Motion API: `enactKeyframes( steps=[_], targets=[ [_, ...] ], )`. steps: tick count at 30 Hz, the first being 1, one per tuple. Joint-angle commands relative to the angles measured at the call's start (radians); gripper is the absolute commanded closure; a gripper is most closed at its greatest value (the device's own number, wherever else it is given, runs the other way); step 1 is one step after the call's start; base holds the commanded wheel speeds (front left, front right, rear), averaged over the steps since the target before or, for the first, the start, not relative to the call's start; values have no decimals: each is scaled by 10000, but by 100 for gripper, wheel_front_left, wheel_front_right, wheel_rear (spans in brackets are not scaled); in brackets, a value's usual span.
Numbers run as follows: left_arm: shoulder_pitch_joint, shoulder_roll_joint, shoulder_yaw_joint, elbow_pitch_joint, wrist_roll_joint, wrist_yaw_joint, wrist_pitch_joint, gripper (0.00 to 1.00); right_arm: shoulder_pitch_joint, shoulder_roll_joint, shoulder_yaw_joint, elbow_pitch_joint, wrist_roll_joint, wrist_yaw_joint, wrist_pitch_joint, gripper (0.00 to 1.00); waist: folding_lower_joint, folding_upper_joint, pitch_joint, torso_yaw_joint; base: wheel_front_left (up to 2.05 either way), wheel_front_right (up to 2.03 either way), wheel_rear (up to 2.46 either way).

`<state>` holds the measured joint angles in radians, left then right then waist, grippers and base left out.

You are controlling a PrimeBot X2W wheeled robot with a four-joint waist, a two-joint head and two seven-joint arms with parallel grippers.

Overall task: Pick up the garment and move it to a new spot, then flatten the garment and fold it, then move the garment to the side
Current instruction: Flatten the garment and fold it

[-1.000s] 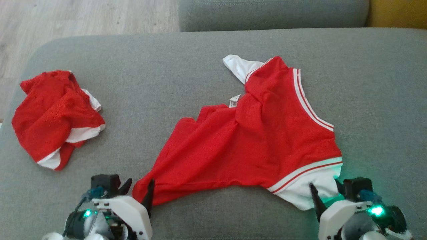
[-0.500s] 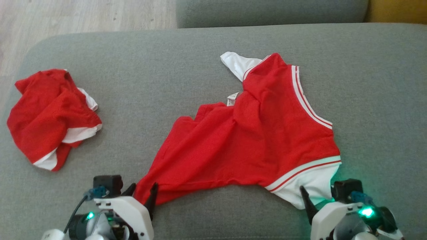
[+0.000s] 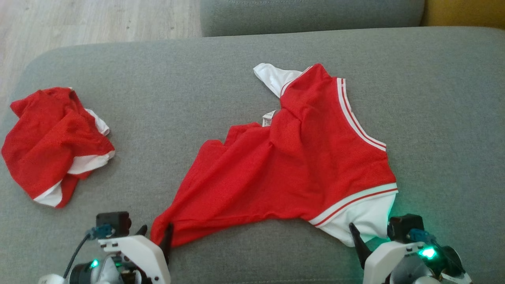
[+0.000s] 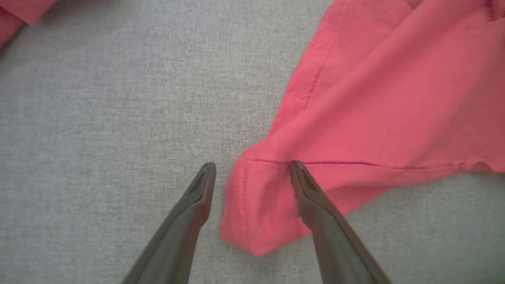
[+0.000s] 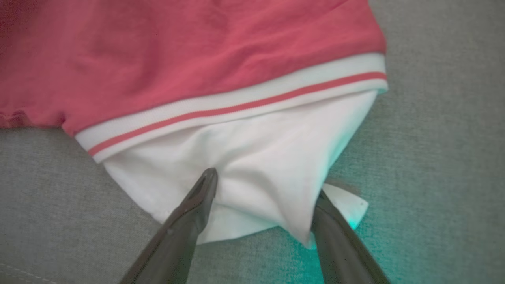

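Note:
The garment is a red shirt with white sleeves and striped white trim, spread crumpled on the grey cushion. My left gripper is open, its fingers either side of the shirt's red hem corner. My right gripper is open too, straddling the near white sleeve, whose cloth drapes over its right finger. In the left wrist view the left gripper has the hem corner between its jaws, which stand apart. In the right wrist view the right gripper has white cloth bunched between its fingers.
A second red and white garment lies crumpled at the cushion's left edge. A grey back cushion runs along the far side, with wooden floor at the far left and something yellow at the far right.
The whole head view has shifted a little, so the camera moved. Both grippers sit slightly lower in the picture, still open at the same hem corner and sleeve. The shirt lies as before.

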<state>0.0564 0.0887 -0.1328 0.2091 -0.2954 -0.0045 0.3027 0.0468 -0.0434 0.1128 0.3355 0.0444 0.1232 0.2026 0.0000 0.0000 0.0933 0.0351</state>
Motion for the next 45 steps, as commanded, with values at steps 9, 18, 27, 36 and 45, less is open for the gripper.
enactKeyframes(
  steps=[9,18,27,36,45],
  targets=[
    [-626,53,319,246,-259,-49,-154,0,-599,-68,346,-28,13,75,-24,0,0,0,97,-131,0,0,0],
    [-800,29,248,473,-486,-266,-522,100,-847,-68,295,84,502,75,-211,100,0,0,178,-204,0,0,0],
    [-592,-165,500,-1421,-1784,-575,-542,100,-717,-68,-173,-2565,3423,75,-342,100,0,0,-112,-260,0,0,0],
    [-696,-232,642,-6201,-4346,-831,1017,100,-803,-68,-1959,-7480,7601,75,1286,100,0,0,-619,-305,0,0,0],
    [-2514,-188,1032,-9826,-6282,-45,2522,100,-2116,-68,-3852,-10090,10142,75,2295,100,0,0,-877,-459,0,0,0]
  ],
)
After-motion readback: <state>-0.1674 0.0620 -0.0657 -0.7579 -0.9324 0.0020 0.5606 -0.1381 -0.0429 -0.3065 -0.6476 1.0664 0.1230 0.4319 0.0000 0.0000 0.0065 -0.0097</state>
